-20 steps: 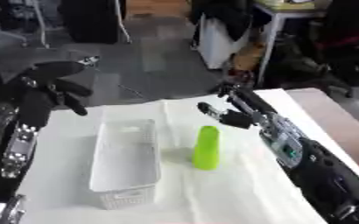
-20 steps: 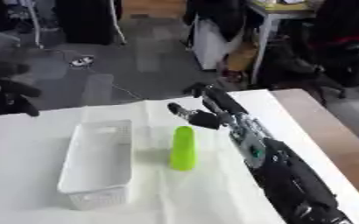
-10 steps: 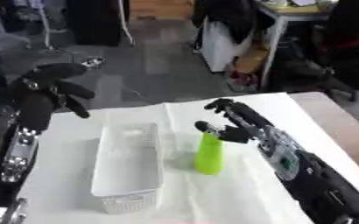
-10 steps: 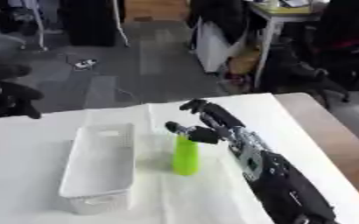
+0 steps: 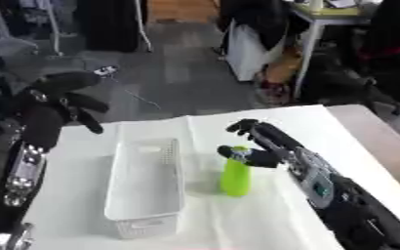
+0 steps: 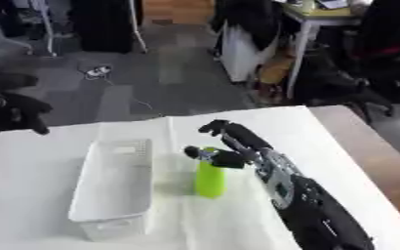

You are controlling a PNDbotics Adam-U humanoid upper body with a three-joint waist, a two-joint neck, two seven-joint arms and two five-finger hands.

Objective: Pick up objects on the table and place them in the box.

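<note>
A lime-green cup (image 5: 234,175) stands upside down on the white cloth, just right of the white slatted box (image 5: 143,227). My right hand (image 5: 270,144) comes in from the lower right and sits at the cup's top. Its thumb lies against the cup's near side and its fingers (image 6: 223,129) arch behind and above it, not closed round it. My left hand (image 5: 53,101) hangs raised beyond the table's far left corner, fingers relaxed and drooping, holding nothing. Nothing shows inside the box.
The white cloth (image 5: 263,219) covers the table. Bare brown tabletop (image 5: 383,141) shows along the right side. Beyond the far edge lie grey floor, a desk and dark chairs.
My right hand has moved down and left from beside the cup to its top, thumb now at the cup. The left hand has stayed raised at the left.
</note>
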